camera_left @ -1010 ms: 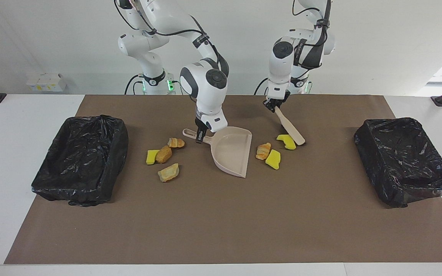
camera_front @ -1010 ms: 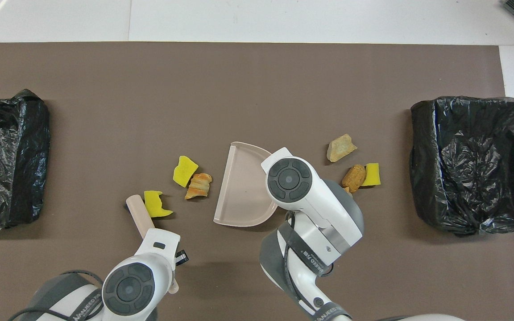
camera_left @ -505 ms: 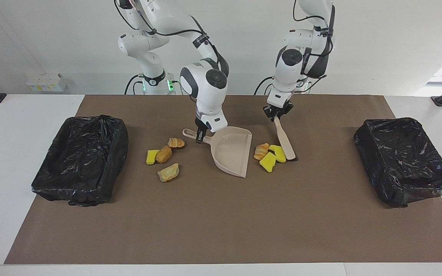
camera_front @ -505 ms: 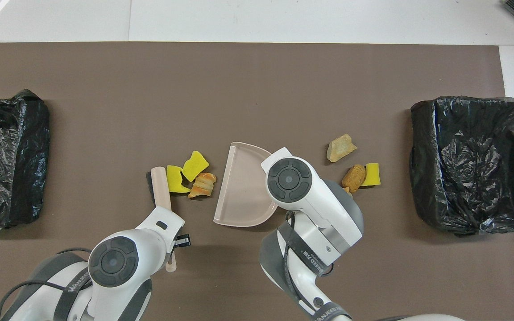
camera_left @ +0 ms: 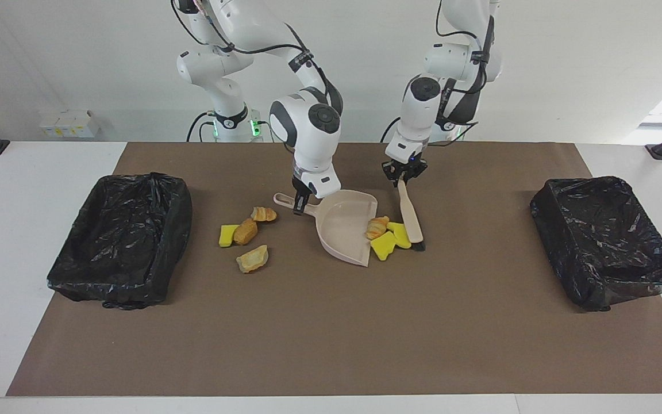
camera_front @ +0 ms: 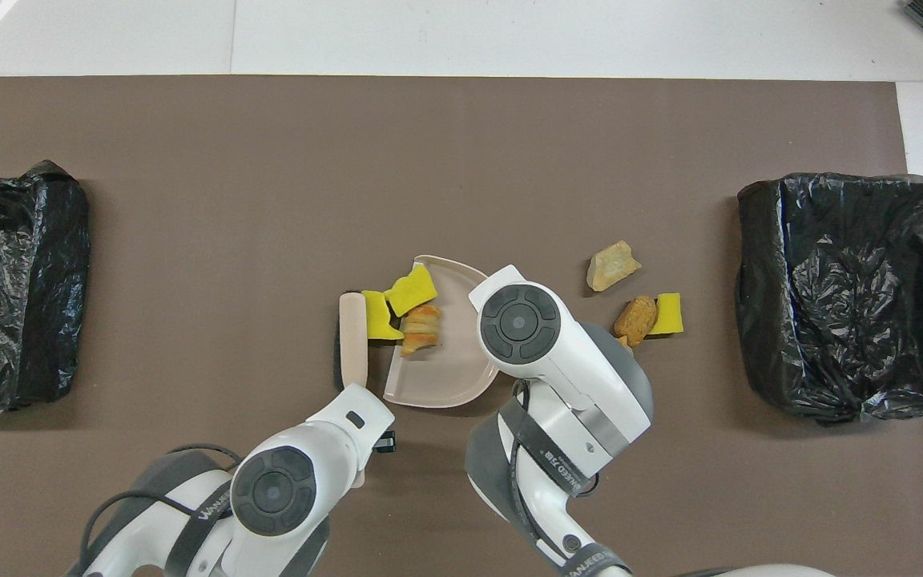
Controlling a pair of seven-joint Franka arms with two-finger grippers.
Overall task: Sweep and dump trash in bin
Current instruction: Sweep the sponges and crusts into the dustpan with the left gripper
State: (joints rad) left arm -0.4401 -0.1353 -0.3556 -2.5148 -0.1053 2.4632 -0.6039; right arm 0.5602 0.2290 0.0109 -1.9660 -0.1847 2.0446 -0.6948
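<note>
My right gripper (camera_left: 299, 208) is shut on the handle of the beige dustpan (camera_left: 347, 230), which rests on the mat; it also shows in the overhead view (camera_front: 445, 361). My left gripper (camera_left: 401, 175) is shut on the beige brush (camera_left: 410, 218), whose head (camera_front: 353, 336) presses trash against the pan's open edge. A croissant piece (camera_left: 377, 227) lies on the pan's lip (camera_front: 421, 328). Two yellow sponge chunks (camera_left: 384, 245) (camera_left: 400, 233) touch the lip. Several more trash pieces, two bread pieces (camera_left: 263, 214) (camera_left: 252, 258), a brown one (camera_left: 245, 231) and a yellow sponge (camera_left: 227, 234), lie toward the right arm's end.
A black-lined bin (camera_left: 121, 238) stands at the right arm's end of the brown mat and another (camera_left: 607, 238) at the left arm's end; both show in the overhead view (camera_front: 846, 292) (camera_front: 9, 284).
The left gripper has swept the brush toward the dustpan, pushing the croissant and two sponge chunks to the pan's edge. The croissant now lies on the lip. The right gripper and pan stayed put.
</note>
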